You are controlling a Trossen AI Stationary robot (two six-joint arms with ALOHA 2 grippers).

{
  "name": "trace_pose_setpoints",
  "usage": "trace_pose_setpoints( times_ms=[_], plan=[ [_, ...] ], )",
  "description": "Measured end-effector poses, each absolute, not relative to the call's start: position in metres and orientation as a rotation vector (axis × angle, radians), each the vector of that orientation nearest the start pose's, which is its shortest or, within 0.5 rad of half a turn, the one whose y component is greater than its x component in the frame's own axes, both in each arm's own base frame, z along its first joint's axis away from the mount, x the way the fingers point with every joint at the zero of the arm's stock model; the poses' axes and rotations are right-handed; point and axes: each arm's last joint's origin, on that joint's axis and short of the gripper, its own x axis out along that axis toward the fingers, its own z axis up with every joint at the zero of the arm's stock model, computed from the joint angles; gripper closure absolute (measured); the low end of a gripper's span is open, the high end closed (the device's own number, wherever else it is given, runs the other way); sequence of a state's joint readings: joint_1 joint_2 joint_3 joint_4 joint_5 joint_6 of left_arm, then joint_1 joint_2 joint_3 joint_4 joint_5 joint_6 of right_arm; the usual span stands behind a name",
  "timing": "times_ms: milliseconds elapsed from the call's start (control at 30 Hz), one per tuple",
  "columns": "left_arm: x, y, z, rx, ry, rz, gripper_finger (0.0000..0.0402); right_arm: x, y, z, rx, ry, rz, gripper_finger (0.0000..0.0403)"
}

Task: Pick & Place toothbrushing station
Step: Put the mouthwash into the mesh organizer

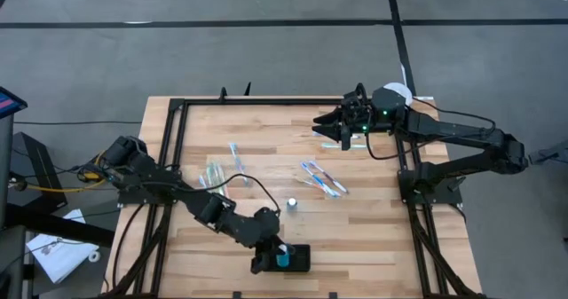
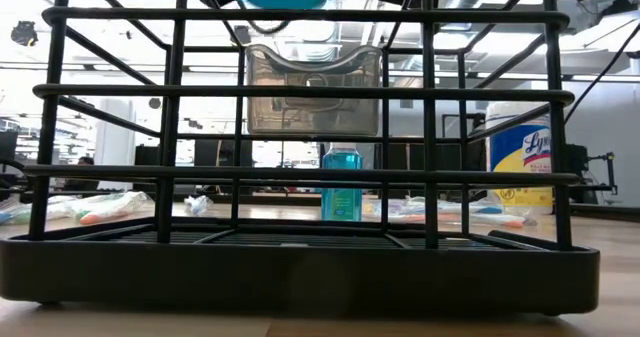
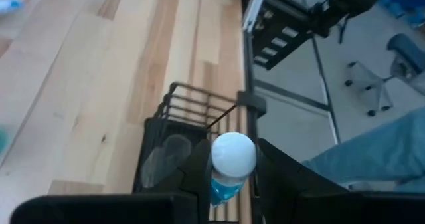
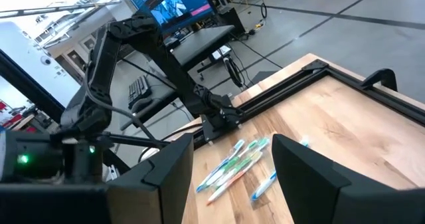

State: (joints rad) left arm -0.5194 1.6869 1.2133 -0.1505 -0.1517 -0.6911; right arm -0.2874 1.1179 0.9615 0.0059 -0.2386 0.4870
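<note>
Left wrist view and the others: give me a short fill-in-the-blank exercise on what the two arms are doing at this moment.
1. The left gripper is shut on a small ____ bottle with a white cap.
2. That bottle hangs over the black wire ____ at the table's near edge.
3. The right gripper is ____ and holds nothing.
4. Packaged toothbrushes lie on the ____ table.

Missing words: blue; rack; open; wooden
</note>
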Motion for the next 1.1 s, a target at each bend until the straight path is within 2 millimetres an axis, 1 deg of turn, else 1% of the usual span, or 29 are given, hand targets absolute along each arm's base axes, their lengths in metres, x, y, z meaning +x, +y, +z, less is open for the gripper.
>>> trace_pose_setpoints(
  times_ms=[100,300,500,767,933,1100],
  plan=[
    [0.330,-0.183,0.241,-0.444,0.707,-0.118,0.0324,0.242,-0.064,0.348,0.525,0.129,-0.083,0.0207],
    [0.332,-0.191,0.229,-0.429,0.741,-0.126,0.0324,0.242,-0.064,0.348,0.525,0.129,-0.083,0.0207],
    [0.327,-0.193,0.224,-0.394,0.779,-0.122,0.0324,0.242,-0.064,0.348,0.511,0.131,-0.076,0.0207],
    [0.320,-0.190,0.208,-0.347,0.809,-0.091,0.0324,0.242,-0.064,0.348,0.511,0.135,-0.059,0.0207],
    [0.321,-0.190,0.208,-0.354,0.785,-0.089,0.0324,0.242,-0.064,0.348,0.515,0.135,-0.059,0.0207],
    [0.326,-0.189,0.212,-0.364,0.715,-0.069,0.0324,0.242,-0.064,0.348,0.530,0.134,-0.060,0.0207]
  ],
)
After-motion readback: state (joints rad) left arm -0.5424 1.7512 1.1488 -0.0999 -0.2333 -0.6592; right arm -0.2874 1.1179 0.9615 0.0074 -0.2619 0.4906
